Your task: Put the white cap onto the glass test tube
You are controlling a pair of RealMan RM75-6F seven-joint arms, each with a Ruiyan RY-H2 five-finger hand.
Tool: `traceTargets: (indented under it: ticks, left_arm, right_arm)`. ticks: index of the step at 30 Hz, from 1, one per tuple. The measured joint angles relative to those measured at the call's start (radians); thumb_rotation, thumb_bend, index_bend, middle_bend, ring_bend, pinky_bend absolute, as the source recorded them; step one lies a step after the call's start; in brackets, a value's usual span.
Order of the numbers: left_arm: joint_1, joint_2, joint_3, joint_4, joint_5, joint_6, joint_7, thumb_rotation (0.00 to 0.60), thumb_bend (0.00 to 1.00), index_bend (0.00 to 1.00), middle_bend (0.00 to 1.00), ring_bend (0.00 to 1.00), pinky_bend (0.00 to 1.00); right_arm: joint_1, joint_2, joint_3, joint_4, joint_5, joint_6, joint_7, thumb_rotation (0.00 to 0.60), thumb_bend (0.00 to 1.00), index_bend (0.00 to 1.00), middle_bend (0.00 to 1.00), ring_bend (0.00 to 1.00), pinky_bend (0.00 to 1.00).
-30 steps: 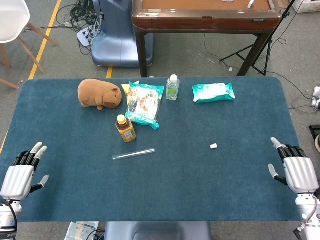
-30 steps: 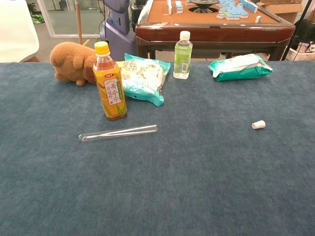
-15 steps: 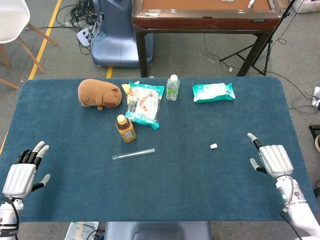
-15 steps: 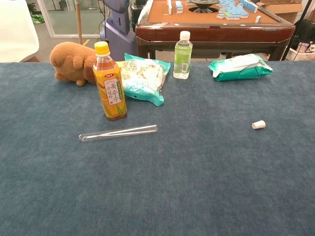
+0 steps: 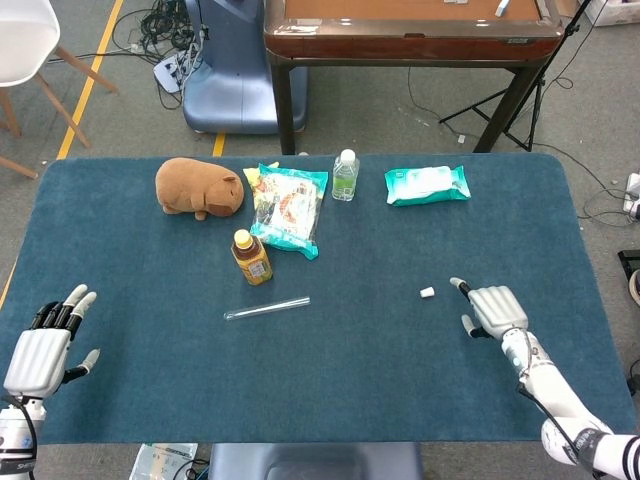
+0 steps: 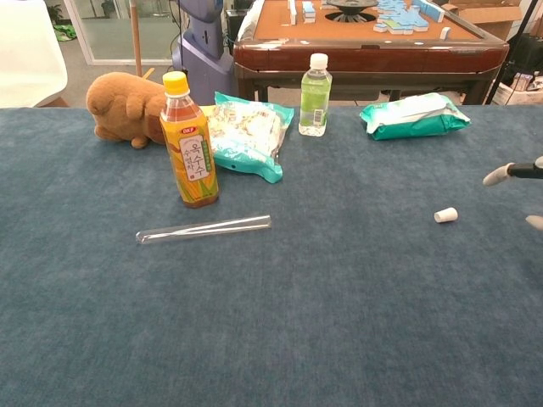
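The small white cap (image 5: 427, 292) (image 6: 445, 214) lies alone on the blue table mat, right of centre. The glass test tube (image 5: 267, 308) (image 6: 204, 228) lies flat near the middle, in front of the tea bottle. My right hand (image 5: 492, 309) hovers just right of the cap with its thumb and index finger apart and nothing in it; only its fingertips (image 6: 496, 175) show at the right edge of the chest view. My left hand (image 5: 45, 343) stays at the front left corner, fingers apart and holding nothing, far from the tube.
An orange tea bottle (image 5: 251, 257) (image 6: 189, 142) stands just behind the tube. Behind it lie a snack bag (image 5: 288, 207), a brown plush toy (image 5: 199, 188), a small green bottle (image 5: 345, 175) and a wipes pack (image 5: 427, 184). The mat's front edge (image 5: 320, 436) is close to my left hand.
My right hand has travelled left and inward from the right table edge to just beside the cap, entering the chest view. The left hand, cap and tube have not moved.
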Motion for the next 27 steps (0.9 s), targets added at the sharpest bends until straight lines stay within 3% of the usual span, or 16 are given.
traceTargets:
  ticks: [14,27]
  left_arm:
    - [0.001,-0.006,0.004,0.011,0.002,0.0,-0.009,0.6,0.25,0.11,0.07,0.15,0.1]
    - [0.006,-0.009,0.006,0.02,0.002,0.007,-0.022,0.6,0.25,0.11,0.07,0.15,0.1]
  right_arm:
    - [0.08,-0.081,-0.052,0.076,0.087,-0.042,-0.009,0.6,0.51,0.11,1.0,1.0,1.0]
    - [0.112,-0.109,-0.076,0.089,0.082,-0.037,0.011,0.6,0.51,0.11,1.0,1.0,1.0]
